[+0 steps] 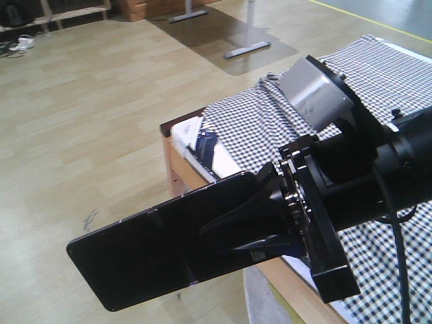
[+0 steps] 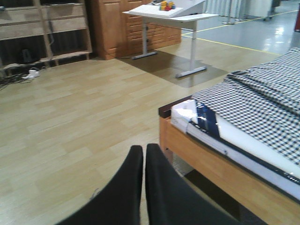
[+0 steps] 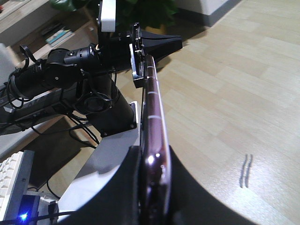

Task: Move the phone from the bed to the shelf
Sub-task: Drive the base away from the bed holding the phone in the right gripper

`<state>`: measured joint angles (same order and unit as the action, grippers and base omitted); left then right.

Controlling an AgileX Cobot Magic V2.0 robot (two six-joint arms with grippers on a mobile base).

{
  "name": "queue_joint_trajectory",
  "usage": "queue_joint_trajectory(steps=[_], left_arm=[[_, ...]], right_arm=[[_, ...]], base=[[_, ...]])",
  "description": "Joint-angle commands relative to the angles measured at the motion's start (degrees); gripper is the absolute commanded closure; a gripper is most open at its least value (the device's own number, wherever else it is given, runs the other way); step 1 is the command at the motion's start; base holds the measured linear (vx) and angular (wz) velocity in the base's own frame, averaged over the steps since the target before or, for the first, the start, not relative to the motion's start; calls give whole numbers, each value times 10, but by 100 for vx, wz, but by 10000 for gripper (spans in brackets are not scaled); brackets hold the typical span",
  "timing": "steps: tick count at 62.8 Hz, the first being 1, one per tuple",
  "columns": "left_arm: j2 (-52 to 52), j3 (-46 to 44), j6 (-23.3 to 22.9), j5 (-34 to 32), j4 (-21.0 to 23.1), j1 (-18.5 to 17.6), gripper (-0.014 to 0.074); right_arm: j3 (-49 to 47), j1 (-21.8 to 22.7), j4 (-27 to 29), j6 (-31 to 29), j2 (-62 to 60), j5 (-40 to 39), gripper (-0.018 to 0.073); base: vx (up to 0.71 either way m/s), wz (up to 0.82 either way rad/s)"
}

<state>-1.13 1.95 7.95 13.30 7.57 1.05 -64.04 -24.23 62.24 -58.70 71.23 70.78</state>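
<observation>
The jaws of the right gripper (image 1: 223, 229) are closed on both faces of the phone (image 1: 135, 260), whose long axis runs straight out beyond the fingertips, in the air over the floor (image 1: 101, 135) near the corner of the bed (image 2: 262, 98). The left gripper (image 2: 143, 154) has its jaws pressed nearly together, empty. The shelf (image 2: 65, 28), I think, stands far across the floor.

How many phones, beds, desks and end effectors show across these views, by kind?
phone: 1
bed: 1
white desk: 1
end effectors: 2 (left end effector shut and empty, right end effector holding the phone)
Total: 5
</observation>
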Motion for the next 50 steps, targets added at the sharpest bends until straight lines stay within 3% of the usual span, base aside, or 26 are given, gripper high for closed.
queue_joint_trajectory(steps=[1, 50], left_arm=[[-3, 1, -2, -42, 4, -1, 596], [-3, 1, -2, -42, 4, -1, 596]], right_arm=[[-16, 0, 54, -6, -14, 31, 563], [-16, 0, 54, -6, -14, 31, 563]], base=[[-9, 36], [-10, 46]])
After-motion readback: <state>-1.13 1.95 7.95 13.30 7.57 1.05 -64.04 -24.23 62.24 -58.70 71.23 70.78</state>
